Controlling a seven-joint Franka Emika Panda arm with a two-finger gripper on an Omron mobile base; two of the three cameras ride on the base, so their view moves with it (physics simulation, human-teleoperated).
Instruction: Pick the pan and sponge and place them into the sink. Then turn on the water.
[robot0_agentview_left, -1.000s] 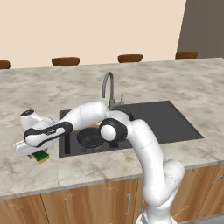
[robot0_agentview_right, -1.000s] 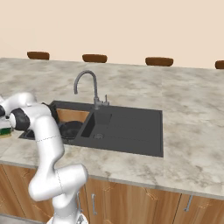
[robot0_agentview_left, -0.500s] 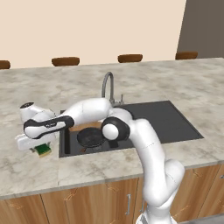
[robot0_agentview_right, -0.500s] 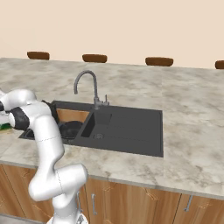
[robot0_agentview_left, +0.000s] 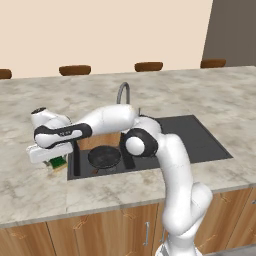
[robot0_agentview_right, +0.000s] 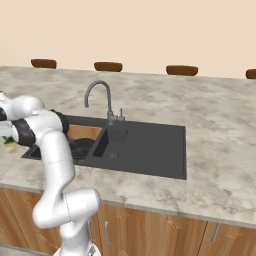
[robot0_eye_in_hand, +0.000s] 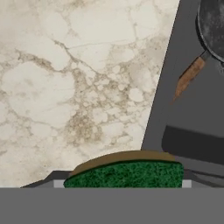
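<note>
Sponge (robot0_eye_in_hand: 127, 174) – rough green scrub top; counter (robot0_eye_in_hand: 74, 87) – smooth marbled stone; sink (robot0_agentview_right: 150, 145) – matt black.

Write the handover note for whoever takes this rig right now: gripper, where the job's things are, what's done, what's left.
Gripper: reaches out left of the sink, low over the sponge, which sits between its fingers; it grips the sponge.
Pan: lying in the left basin of the sink, handle toward the counter.
Sponge: at the counter's edge beside the sink's left rim, not yet in a basin.
Faucet: no stream at the spout.
Done: pan in the sink.
Left: get the sponge into the sink, then turn on the water.
</note>
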